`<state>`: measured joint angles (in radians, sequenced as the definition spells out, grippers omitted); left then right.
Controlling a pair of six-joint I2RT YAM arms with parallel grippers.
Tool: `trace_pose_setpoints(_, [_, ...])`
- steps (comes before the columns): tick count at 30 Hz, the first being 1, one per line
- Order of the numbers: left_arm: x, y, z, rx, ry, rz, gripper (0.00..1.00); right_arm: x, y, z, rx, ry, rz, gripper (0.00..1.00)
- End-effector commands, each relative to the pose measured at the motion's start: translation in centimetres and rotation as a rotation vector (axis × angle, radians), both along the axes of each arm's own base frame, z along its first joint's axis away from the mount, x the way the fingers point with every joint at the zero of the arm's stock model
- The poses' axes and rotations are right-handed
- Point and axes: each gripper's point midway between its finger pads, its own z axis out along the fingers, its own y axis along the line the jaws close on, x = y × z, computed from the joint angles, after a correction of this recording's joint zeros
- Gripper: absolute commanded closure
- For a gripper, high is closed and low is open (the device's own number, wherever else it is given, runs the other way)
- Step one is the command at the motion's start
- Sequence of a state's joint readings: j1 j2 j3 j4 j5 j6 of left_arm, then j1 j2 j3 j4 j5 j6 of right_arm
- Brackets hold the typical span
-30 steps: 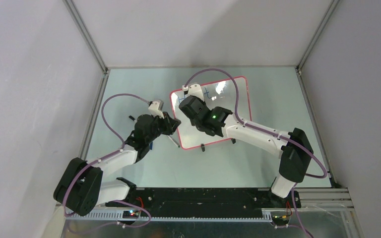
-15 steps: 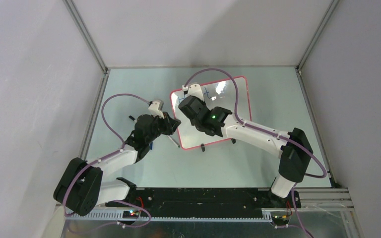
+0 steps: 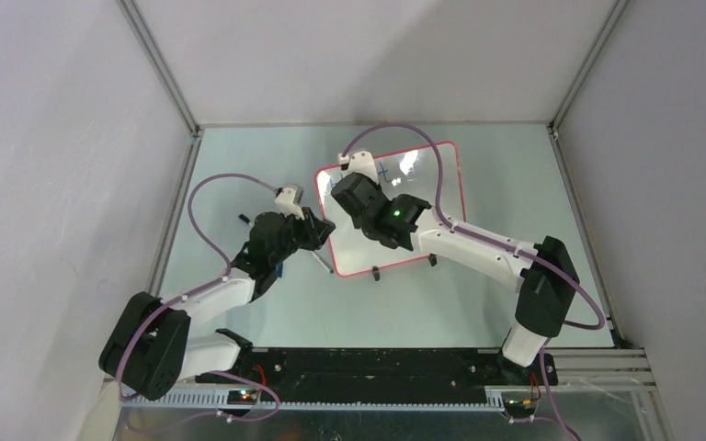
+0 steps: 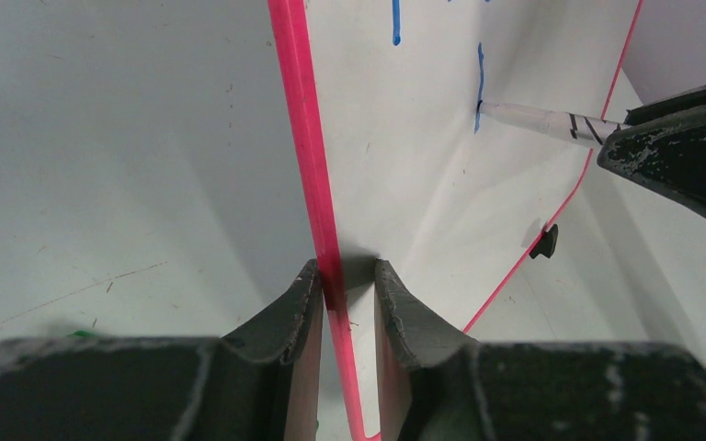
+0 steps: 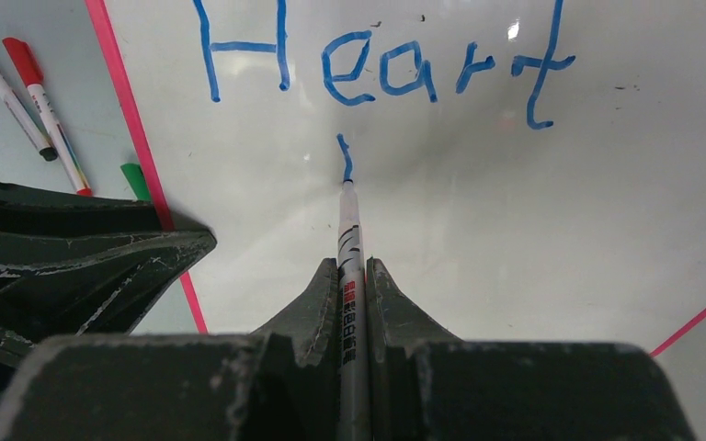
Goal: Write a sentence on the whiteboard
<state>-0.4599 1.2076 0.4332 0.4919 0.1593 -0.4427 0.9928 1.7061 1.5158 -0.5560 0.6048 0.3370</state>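
The whiteboard (image 3: 423,170), white with a thin red frame, stands tilted on the table. My left gripper (image 4: 345,280) is shut on the board's red left edge (image 4: 305,138), one finger on each side. My right gripper (image 5: 353,271) is shut on a thin marker (image 5: 349,234), and the marker's tip touches the board. The sentence (image 5: 377,69) reads "Heart" in blue, with a short blue stroke (image 5: 344,161) under it at the tip. In the top view the right gripper (image 3: 345,188) hides most of the lettering. The left wrist view shows the marker (image 4: 538,119) meeting the whiteboard (image 4: 404,138).
Spare markers lie on the table left of the board: a red-capped one (image 5: 41,101), a black one (image 5: 5,92) and a green cap (image 5: 135,179). Two black feet (image 3: 375,273) stick out at the board's near edge. Enclosure walls stand on three sides.
The right gripper and its marker have shifted slightly toward the board's far edge. The left arm and the board have not moved.
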Motion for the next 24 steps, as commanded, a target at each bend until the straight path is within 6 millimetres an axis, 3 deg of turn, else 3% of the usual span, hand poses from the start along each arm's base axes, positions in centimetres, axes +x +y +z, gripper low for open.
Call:
trace_pose_setpoints(1, [0.6, -0.2, 1.4, 0.033, -0.061, -0.001, 0.76, 1.3, 0.4, 2.2, 0.04, -0.047, -0.017, 1.0])
trace_pose_setpoints(24, [0.6, -0.1, 1.4, 0.037, -0.063, -0.001, 0.76, 1.6, -1.1, 2.2, 0.039, -0.039, -0.048, 1.0])
